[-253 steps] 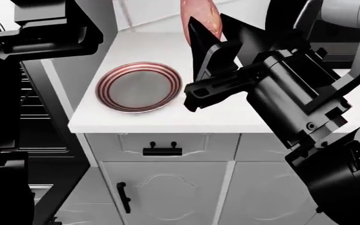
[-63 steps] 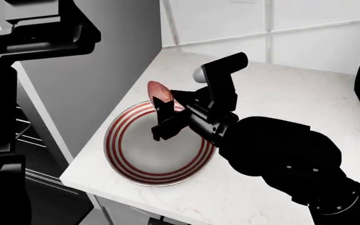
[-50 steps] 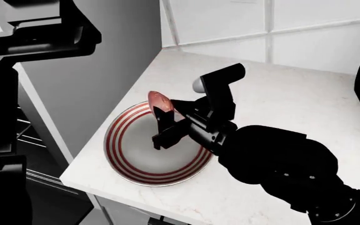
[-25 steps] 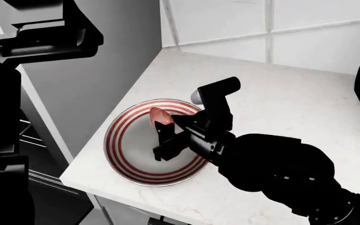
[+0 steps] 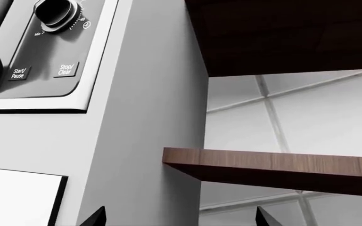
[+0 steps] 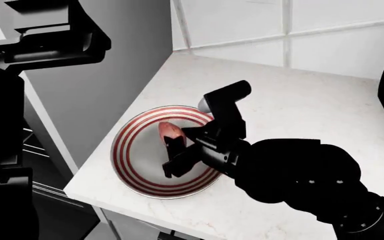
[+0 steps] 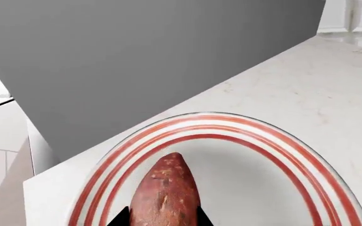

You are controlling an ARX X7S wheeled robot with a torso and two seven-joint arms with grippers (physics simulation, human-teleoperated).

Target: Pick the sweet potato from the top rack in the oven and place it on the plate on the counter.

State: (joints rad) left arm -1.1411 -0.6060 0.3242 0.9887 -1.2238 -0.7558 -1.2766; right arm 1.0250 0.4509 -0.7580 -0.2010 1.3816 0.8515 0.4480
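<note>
While my right gripper hung low over the plate, its two black fingers stood closed on the sweet potato, which they held by its rear half so that the tapered front end projected forward past the fingertips. In the right wrist view the sweet potato lay over the grey centre of the plate, inside the innermost red stripe, with its tip pointing toward the far rim; whether its underside already touched the plate could not be told from either view. I judged the tuber to be firm and fairly light, with a mottled, slightly rough skin that gave the fingers good purchase, yet its egg-like taper made it apt to roll or squirt forward if squeezed near the narrow end, so the thickest part of the body was the soundest place to grip. The plate sat near the corner of the counter, just beside the grey side panel of the oven housing. My left gripper showed only two fingertip points, spread well apart and holding nothing, before a control panel and a wooden shelf.
</note>
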